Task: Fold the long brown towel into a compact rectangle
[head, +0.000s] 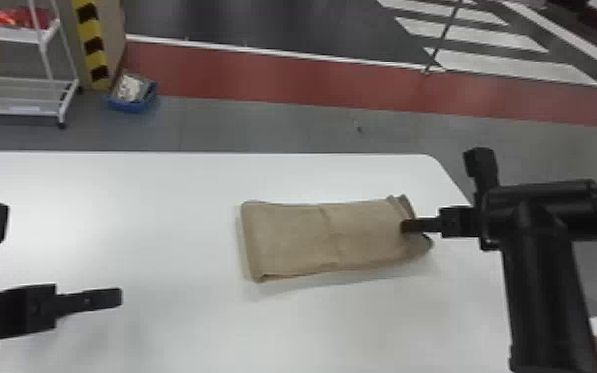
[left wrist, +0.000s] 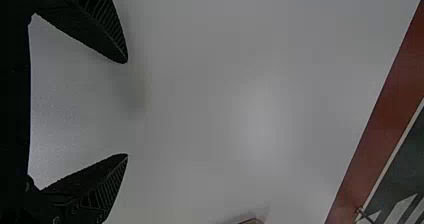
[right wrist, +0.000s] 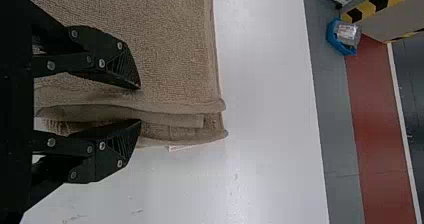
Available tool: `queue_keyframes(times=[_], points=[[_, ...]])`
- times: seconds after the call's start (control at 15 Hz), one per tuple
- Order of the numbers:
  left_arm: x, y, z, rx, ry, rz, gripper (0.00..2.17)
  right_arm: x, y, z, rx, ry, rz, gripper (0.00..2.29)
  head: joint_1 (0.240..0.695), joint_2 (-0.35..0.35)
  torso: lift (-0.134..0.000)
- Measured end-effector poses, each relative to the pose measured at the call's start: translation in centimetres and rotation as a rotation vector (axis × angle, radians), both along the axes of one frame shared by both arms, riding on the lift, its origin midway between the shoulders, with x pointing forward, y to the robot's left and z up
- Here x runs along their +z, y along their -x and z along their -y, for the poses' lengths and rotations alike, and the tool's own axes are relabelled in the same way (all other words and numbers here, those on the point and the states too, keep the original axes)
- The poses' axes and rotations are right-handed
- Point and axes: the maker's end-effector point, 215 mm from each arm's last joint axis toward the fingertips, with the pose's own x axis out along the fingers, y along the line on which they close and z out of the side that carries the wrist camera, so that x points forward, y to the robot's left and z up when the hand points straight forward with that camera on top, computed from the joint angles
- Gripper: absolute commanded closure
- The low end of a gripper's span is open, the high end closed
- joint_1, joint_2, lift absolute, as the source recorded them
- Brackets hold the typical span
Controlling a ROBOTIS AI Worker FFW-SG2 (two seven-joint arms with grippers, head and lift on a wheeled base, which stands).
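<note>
Folded into a flat, layered strip, the brown towel point(head: 292, 238) lies on the white table right of centre. At its right end is my right gripper point(head: 404, 226). In the right wrist view the right gripper point(right wrist: 140, 104) is still partly open, closing on part of the layered towel edge, its lower fingertip between the layers; more layers point(right wrist: 212, 134) show beyond the fingertips. The towel's left end rests on the table. My left gripper point(head: 120, 296) is over the table's left part, apart from the towel. In the left wrist view the left gripper point(left wrist: 127, 108) stands wide open, holding nothing.
The white table point(head: 163, 188) has its far edge behind the towel and a slanting right edge near the right arm. On the floor beyond are a blue bin point(head: 134, 104), a white rack point(head: 20, 94) and a yellow-black striped post point(head: 93, 44).
</note>
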Motion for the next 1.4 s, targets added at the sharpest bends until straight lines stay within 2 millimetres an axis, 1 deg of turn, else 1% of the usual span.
queue_keyframes(times=[0.07, 0.13, 0.4, 0.6, 0.73, 0.8, 0.93, 1.07, 1.2, 1.33, 1.4], points=[[0.0, 0.1, 0.0, 0.0, 0.0, 0.0, 0.15, 0.1, 0.0, -0.1, -0.004, -0.015, 0.004, 0.95, 0.695, -0.249, -0.124], [-0.1, 0.1, 0.0, 0.0, 0.0, -0.002, 0.15, 0.2, 0.0, -0.2, -0.005, -0.021, 0.006, 1.0, 0.695, -0.248, -0.124], [-0.2, 0.3, 0.0, 0.001, 0.0, -0.005, 0.15, 0.5, 0.0, -0.3, -0.007, -0.041, 0.019, 1.0, 0.695, -0.247, -0.124], [-0.2, 0.3, -0.1, 0.001, 0.001, -0.005, 0.15, 1.3, -0.2, -0.5, -0.007, -0.059, 0.047, 1.0, 0.695, -0.245, -0.124], [-0.2, 0.3, -0.1, 0.002, 0.002, -0.004, 0.15, 2.2, -0.4, -0.6, -0.003, -0.073, 0.071, 1.0, 0.695, -0.242, -0.124], [-0.2, 0.3, -0.1, 0.002, 0.003, -0.005, 0.15, 3.0, -0.6, -0.6, -0.004, -0.085, 0.09, 1.0, 0.695, -0.242, -0.124], [-0.1, 0.3, -0.1, 0.004, 0.004, -0.005, 0.15, 4.2, -0.8, 0.1, -0.016, -0.089, 0.115, 1.0, 0.695, -0.245, -0.124], [0.0, 0.2, -0.2, 0.005, 0.004, -0.002, 0.15, 3.8, -0.6, 0.6, -0.014, -0.059, 0.11, 1.0, 0.695, -0.253, -0.124], [0.1, 0.0, -0.2, 0.004, 0.003, 0.002, 0.15, 3.6, -0.7, 0.6, -0.013, -0.053, 0.109, 1.0, 0.695, -0.254, -0.124], [0.2, -0.2, -0.2, 0.004, 0.004, 0.005, 0.15, 3.2, -0.5, -0.4, 0.012, -0.046, 0.099, 1.0, 0.695, -0.247, -0.124], [0.3, -0.2, -0.2, 0.005, 0.005, 0.006, 0.15, 4.1, -0.5, -0.9, 0.007, -0.077, 0.117, 1.0, 0.695, -0.242, -0.124]])
